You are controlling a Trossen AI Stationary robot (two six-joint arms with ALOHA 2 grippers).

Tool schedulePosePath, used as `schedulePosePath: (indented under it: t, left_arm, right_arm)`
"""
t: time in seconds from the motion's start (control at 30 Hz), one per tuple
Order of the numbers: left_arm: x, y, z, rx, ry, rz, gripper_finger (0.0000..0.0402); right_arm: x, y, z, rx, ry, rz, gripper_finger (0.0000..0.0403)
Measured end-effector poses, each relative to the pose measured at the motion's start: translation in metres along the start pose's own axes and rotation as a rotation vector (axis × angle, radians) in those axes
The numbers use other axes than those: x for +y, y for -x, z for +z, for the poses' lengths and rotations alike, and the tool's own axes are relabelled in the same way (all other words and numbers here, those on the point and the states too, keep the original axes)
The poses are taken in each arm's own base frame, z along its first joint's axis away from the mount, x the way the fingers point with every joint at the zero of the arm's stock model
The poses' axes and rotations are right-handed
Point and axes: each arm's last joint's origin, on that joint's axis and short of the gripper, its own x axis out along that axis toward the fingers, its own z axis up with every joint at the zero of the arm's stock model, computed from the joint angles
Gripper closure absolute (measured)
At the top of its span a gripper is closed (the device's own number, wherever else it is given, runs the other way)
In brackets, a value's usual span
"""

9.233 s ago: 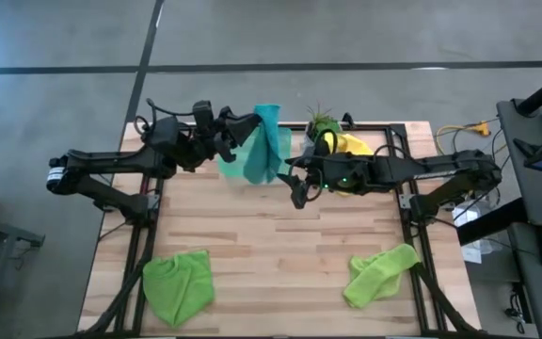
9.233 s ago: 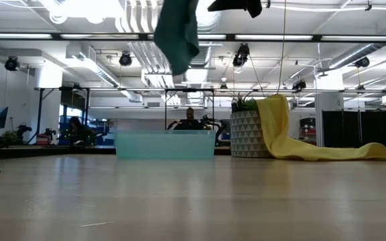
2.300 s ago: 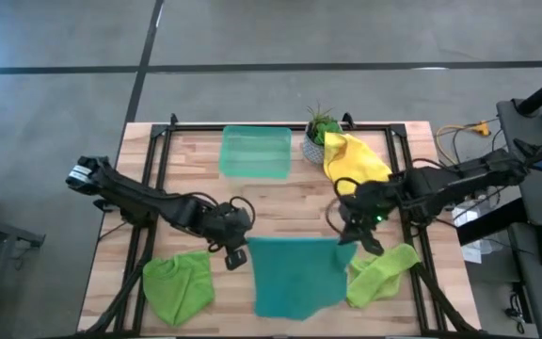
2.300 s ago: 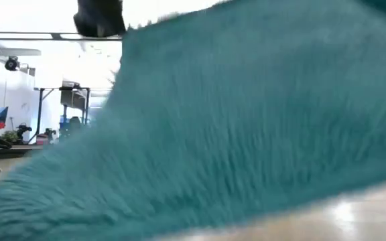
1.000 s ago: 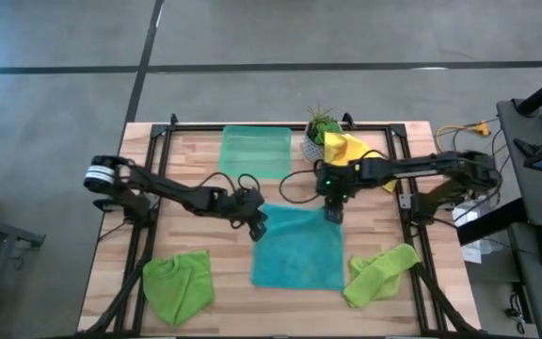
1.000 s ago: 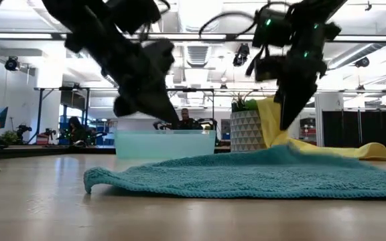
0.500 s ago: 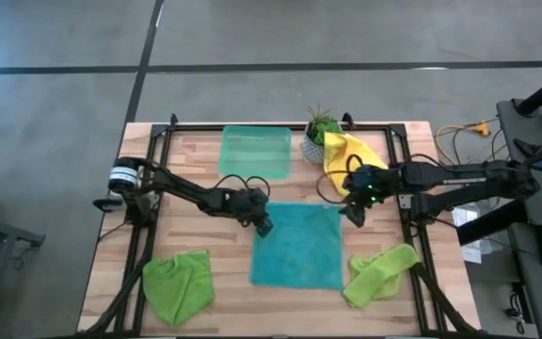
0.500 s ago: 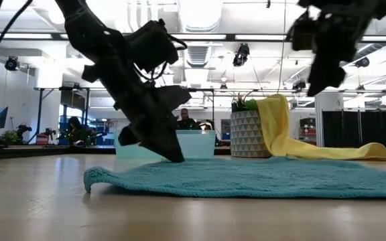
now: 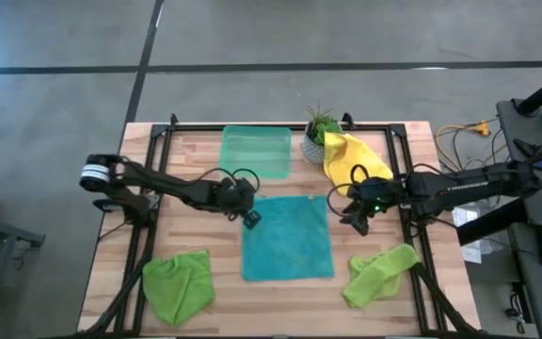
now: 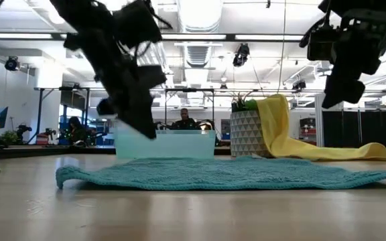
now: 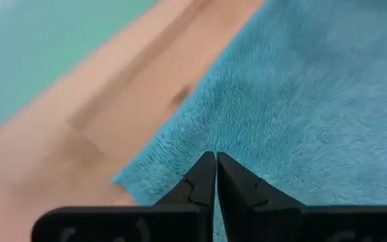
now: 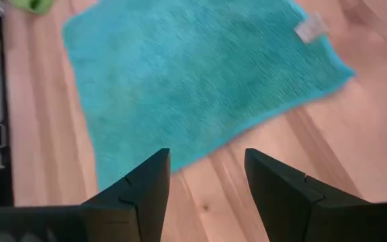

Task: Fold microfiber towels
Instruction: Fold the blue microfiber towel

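Fuzzy matt teal cloth towel point(image 9: 287, 237), smooth pale wood table point(image 9: 196, 235), translucent glossy plastic tray point(image 9: 255, 151)

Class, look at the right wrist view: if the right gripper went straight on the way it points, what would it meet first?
Probably the flat teal-blue microfiber towel, just inside its near edge; the open right gripper hangs above the table, though depth is unclear.

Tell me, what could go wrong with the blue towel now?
The shut left gripper hovers at the corner of the teal towel; it might drag or bunch the flat cloth. The open right gripper hangs beside the towel's other edge, near the yellow towel, and could snag that one instead.
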Motion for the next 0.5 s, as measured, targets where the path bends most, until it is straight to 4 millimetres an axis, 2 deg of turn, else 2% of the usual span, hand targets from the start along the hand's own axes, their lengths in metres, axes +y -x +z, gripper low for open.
schedulePosePath:
  t: [0.1, 0.2, 0.37, 0.5]
  left_arm:
    - [-0.002, 0.021, 0.004, -0.014, -0.077, -0.084, 0.0401]
    - [-0.018, 0.043, -0.002, 0.016, -0.180, -0.269, 0.0401]
    - [-0.060, 0.072, -0.043, 0.039, -0.320, -0.411, 0.0401]
    - [-0.093, 0.094, -0.080, 0.041, -0.279, -0.429, 0.0401]
  right_arm:
    - [0.003, -0.005, 0.001, -0.048, 0.019, 0.050, 0.0216]
    - [0.009, -0.010, -0.003, -0.068, 0.055, 0.121, 0.0216]
    - [0.015, -0.017, -0.019, -0.021, 0.139, 0.169, 0.0216]
    - [0.016, -0.022, -0.034, 0.037, 0.169, 0.181, 0.0216]
